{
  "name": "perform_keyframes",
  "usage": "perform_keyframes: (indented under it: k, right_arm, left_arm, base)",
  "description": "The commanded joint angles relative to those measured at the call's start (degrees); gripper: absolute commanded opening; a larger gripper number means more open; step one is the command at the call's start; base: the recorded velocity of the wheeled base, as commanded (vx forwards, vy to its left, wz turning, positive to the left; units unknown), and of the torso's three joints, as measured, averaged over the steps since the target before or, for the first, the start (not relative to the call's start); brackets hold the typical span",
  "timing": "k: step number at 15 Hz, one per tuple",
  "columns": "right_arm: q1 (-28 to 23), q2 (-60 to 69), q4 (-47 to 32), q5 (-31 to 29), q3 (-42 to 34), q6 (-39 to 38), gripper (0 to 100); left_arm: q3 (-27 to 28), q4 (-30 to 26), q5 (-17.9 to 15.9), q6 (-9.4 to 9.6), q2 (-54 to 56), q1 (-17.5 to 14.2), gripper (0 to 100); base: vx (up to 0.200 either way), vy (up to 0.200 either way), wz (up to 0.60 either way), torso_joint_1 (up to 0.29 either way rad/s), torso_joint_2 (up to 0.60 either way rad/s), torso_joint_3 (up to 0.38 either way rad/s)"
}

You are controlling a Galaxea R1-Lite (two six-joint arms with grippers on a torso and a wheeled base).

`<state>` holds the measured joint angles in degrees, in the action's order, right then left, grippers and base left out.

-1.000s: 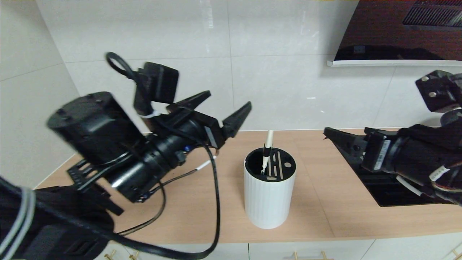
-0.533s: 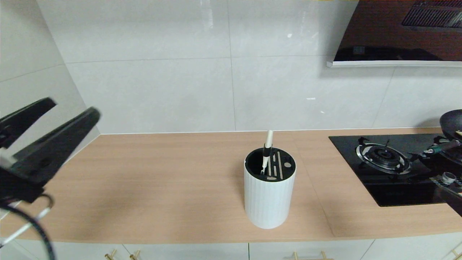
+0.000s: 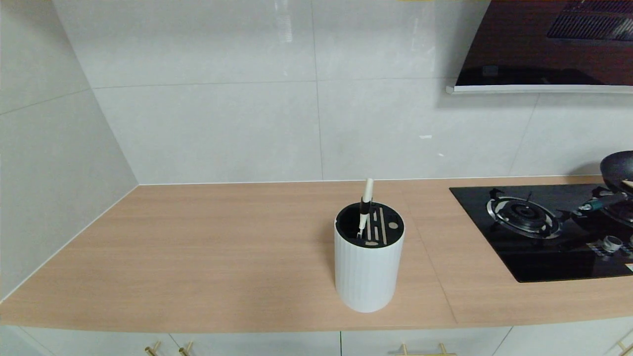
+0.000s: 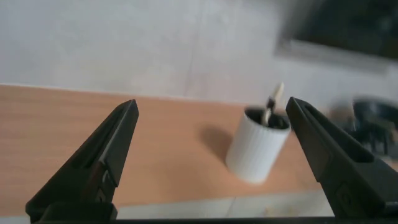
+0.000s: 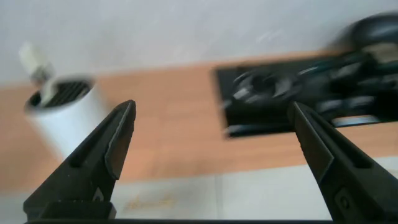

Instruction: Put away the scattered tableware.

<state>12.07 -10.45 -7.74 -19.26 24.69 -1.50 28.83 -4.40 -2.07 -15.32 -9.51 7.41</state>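
Left of the holder (image 3: 369, 262): left tool (image 4: 211, 102), spread wide, gripping nothing, aimed at the holder from well back. In the holder, on the surface (image 3: 222, 257): one white-handled utensil (image 3: 366, 198), upright, long axis near vertical. Right of the holder: right tool (image 5: 212, 106), equally wide, nothing held. Farther right: stove (image 3: 534, 264). Nearer arm hard to judge, maybe left.
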Motion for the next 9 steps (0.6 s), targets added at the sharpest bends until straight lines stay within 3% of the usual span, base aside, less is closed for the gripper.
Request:
perform_keyframes:
  k: [1,3,5,6,7,8,9]
  right_arm:
    - [-1.2,4.7,-0.6,-5.2,0.5,0.1,100]
    - [-5.7,4.7,-0.6,-6.7,-0.2,-0.6,100]
    - [-7.7,5.1,-0.6,-6.8,-1.9,-0.5,100]
    - [-11.7,9.8,-0.9,-3.2,-6.0,0.5,100]
    - [-11.9,10.4,0.1,0.4,-11.1,2.2,100]
    - [-11.9,10.4,3.7,-0.3,-15.1,2.1,100]
    - [-11.8,10.4,9.1,-0.2,-19.5,2.5,100]
  left_arm:
    - [-0.9,0.0,0.7,-0.41,4.5,-4.3,100]
    - [-4.7,-0.1,-1.9,0.03,9.2,-7.9,100]
    - [-9.5,0.8,-1.1,1.61,9.4,-7.9,100]
    - [-15.8,4.8,-1.4,4.86,9.5,-7.9,100]
    - [-21.3,8.1,-2.0,9.96,9.5,-7.9,100]
    - [-25.4,10.4,-2.0,12.34,9.5,-7.9,100]
    - [-28.6,11.8,-2.0,12.86,9.5,-7.9,100]
  base:
    - [0.000,0.000,0.00,0.000,0.00,0.000]
    - [0.000,0.000,0.00,0.000,0.00,0.000]
    - [0.000,0.000,0.00,0.000,0.00,0.000]
    - [0.000,0.000,0.00,0.000,0.00,0.000]
    - [0.000,0.000,0.00,0.000,0.00,0.000]
    - [0.000,0.000,0.00,0.000,0.00,0.000]
    - [0.000,0.000,0.00,0.000,0.00,0.000]
